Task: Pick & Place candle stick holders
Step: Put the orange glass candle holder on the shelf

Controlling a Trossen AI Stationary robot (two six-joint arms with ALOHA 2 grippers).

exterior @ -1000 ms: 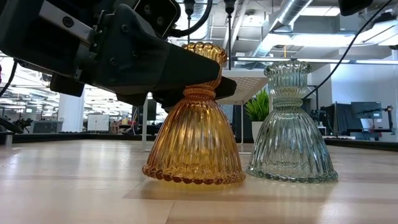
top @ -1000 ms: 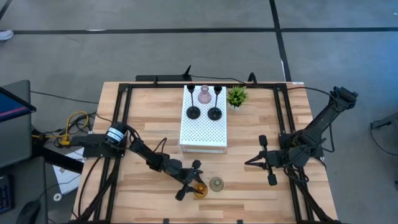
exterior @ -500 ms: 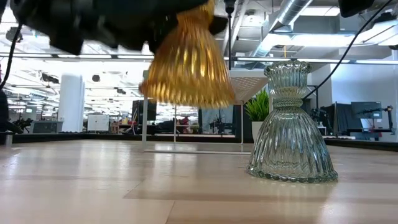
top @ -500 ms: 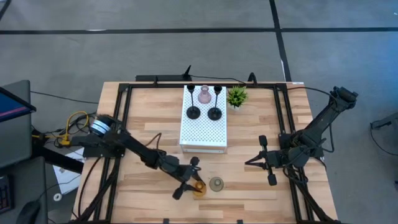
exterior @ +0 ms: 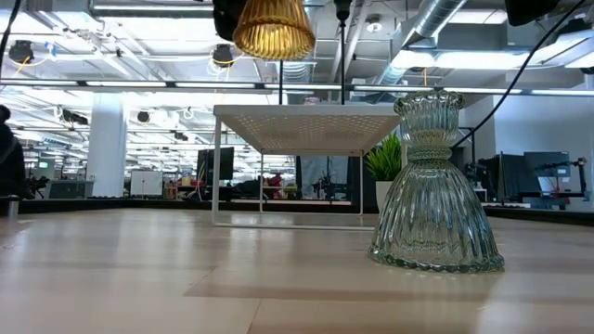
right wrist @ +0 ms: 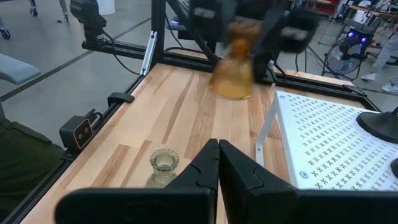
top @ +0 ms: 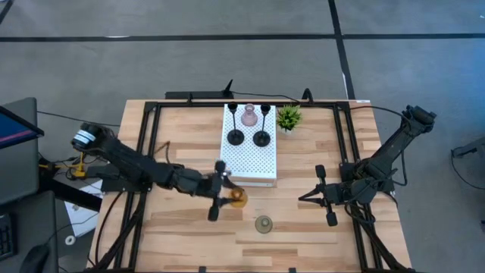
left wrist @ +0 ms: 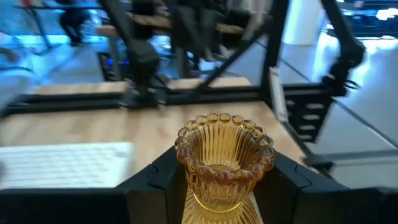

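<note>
My left gripper (top: 230,194) is shut on the amber glass holder (top: 239,198), high above the table just in front of the white perforated stand (top: 248,161). The holder also shows at the top of the low view (exterior: 273,28) and in the left wrist view (left wrist: 224,163). The pale grey-green holder (top: 264,224) stands on its wide base on the table (exterior: 434,190). Two black holders (top: 236,136) (top: 261,138) and the pink one (top: 248,117) stand on the stand. My right gripper (top: 303,196) is shut and empty at the right (right wrist: 218,149). My left gripper pinches the amber holder between its two fingers (left wrist: 163,179), one on each side of the narrow neck (left wrist: 219,200) under the beaded cup. The fingers come about level from the table's left. The holder is upright, wide base down, lifted clear of the table.
A small green potted plant (top: 289,117) stands right of the white stand's far end. Black frame rails (top: 148,152) run along the table's left, right and far sides. Bare wood lies left of the stand and in front of it.
My left gripper has lifted the amber holder off the table beside the pale holder and carried it up and toward the far edge, to the stand's near edge. The holder stays upright. The pale holder has not moved.
</note>
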